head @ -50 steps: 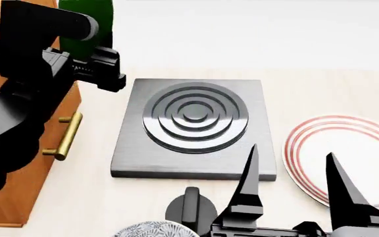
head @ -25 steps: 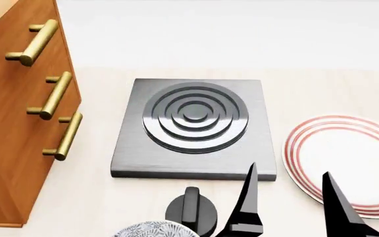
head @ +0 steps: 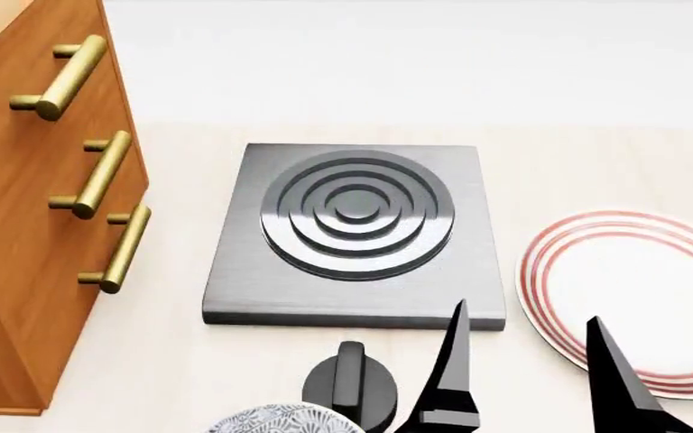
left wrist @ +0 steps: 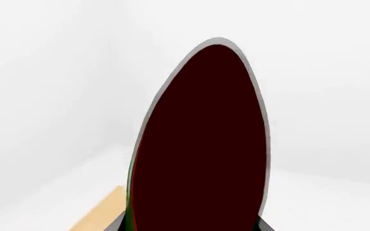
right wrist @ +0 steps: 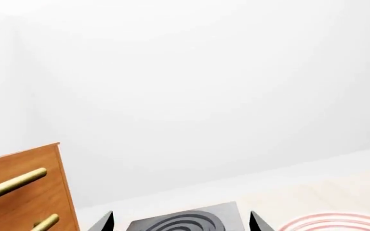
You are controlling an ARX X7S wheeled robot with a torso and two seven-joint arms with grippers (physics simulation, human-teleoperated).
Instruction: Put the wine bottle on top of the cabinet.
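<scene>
In the left wrist view the wine bottle [left wrist: 201, 144] fills the middle as a dark oval with a grey rim and a thin green edge. My left gripper [left wrist: 191, 227] is shut on it, with a dark jaw on each side. Neither shows in the head view. The orange-brown cabinet [head: 22, 225] with brass bar handles stands at the left, and also shows in the right wrist view [right wrist: 18, 192]. My right gripper [head: 525, 316] is open and empty above the table's near edge, and it also shows in the right wrist view [right wrist: 179, 222].
A grey square hob [head: 353, 230] with raised rings lies mid-table. A red-ringed white plate [head: 635, 289] lies to its right. A black knob [head: 349, 383] and a patterned bowl [head: 281, 419] sit at the near edge. A tan wooden strip [left wrist: 98, 216] shows beside the bottle.
One second ago my left arm held the green bottle in front of the cabinet at the head view's upper left. It has since left that view. The right gripper sank slightly.
</scene>
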